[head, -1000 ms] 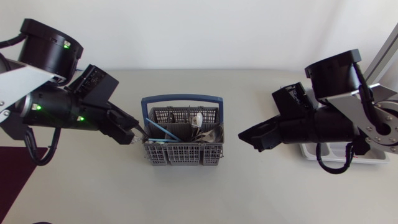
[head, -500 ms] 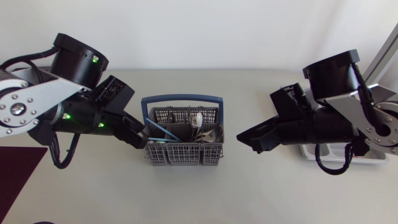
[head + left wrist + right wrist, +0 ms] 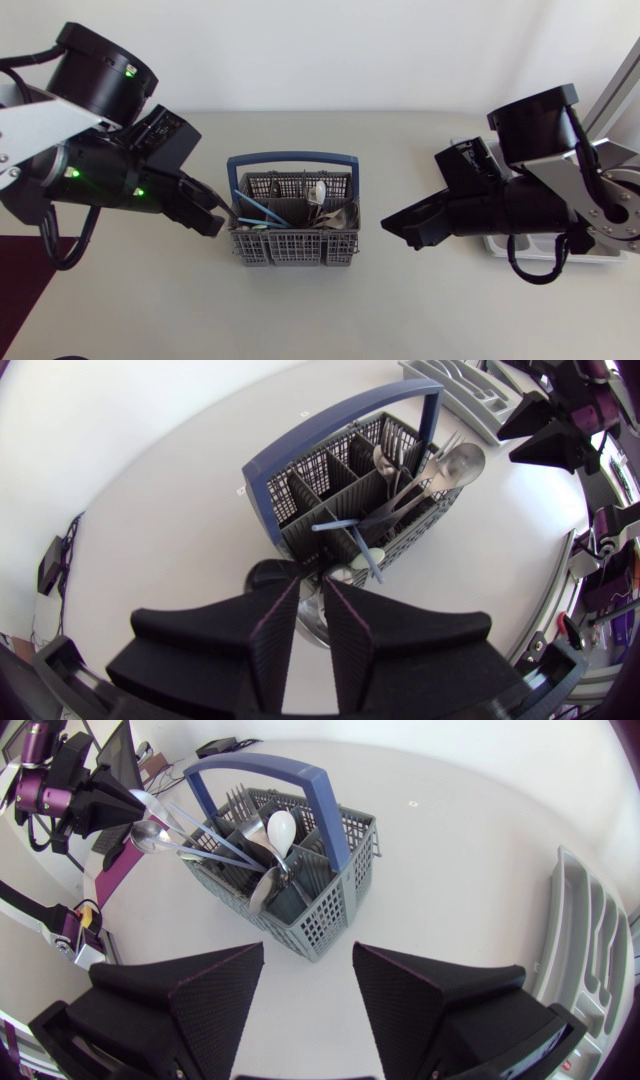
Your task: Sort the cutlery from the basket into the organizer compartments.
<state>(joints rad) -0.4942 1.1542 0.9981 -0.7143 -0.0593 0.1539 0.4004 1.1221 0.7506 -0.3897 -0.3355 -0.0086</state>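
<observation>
The cutlery sits in a grey basket (image 3: 293,245) with a blue handle (image 3: 292,158), at the middle of the head view. Inside stand blue-handled pieces (image 3: 262,210) leaning toward the basket's left wall, a white spoon (image 3: 283,825), several metal spoons and some forks (image 3: 231,796). Two long pieces stick out over that left wall, and there my left gripper (image 3: 312,588) is at work. It is drawn nearly together, with the silvery bowl of a spoon (image 3: 315,622) just beyond the narrow, empty gap between its fingers, just outside the basket's wall. A dark round bowl lies just ahead of one fingertip. My left arm comes in from the left edge of the head view, its tip touching the basket's left side at mid-height of the frame. My right gripper (image 3: 305,990) is spread wide with nothing between its fingers. In the head view it hangs right of centre, pointing at the basket's right wall but apart from it. In its own wrist view the basket stands ahead of the gripper. The grey organizer (image 3: 590,935) lies beside my right gripper, well apart from the basket. In the head view only its pale rim shows at the lower right, under my right arm. All of this rests on the pale table (image 3: 330,310).
</observation>
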